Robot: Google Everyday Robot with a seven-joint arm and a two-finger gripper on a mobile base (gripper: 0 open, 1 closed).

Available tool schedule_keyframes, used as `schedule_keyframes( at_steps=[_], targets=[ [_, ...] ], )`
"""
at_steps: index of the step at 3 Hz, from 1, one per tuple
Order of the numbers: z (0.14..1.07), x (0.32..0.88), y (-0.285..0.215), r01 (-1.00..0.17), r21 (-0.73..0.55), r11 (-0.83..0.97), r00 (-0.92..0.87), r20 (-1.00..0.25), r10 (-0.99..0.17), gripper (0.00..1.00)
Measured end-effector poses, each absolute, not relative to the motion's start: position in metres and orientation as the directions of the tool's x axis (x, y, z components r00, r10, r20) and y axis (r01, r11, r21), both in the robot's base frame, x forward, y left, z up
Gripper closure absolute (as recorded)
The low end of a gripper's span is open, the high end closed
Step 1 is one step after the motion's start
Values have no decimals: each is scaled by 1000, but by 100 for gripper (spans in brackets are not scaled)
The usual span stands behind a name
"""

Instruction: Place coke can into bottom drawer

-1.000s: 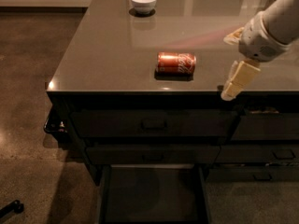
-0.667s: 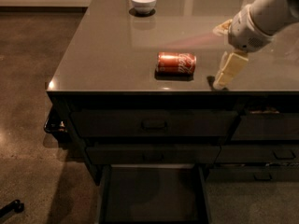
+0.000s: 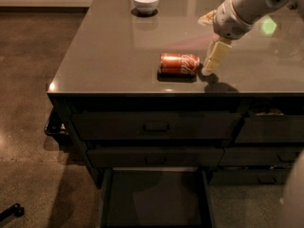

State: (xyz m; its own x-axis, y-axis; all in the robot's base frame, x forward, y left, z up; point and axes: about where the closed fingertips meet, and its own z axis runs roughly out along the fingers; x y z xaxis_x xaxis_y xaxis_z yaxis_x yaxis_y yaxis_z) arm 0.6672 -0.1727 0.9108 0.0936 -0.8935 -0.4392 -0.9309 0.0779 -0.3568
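The coke can lies on its side on the dark countertop, near the front edge, with its white script facing me. My gripper comes in from the upper right and hangs just to the right of the can. It is open and holds nothing. One cream finger points down with its tip beside the can's right end. The other finger sits farther back. The bottom drawer is pulled out below the counter front, and its dark flat interior is bare.
A white bowl stands at the back of the countertop. Two wide shut drawers with recessed handles sit above the open one. A column of narrower drawers is to the right. A dark object lies on the floor at lower left.
My gripper has moved left and back along the countertop, from the front right edge to just beside the can's right end. The can has not moved.
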Motion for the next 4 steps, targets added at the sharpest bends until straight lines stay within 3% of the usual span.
schedule_keyframes(
  at_steps=[4],
  targets=[
    [875, 698, -142, -957, -287, 42, 116, -512, -851, 0]
  ],
)
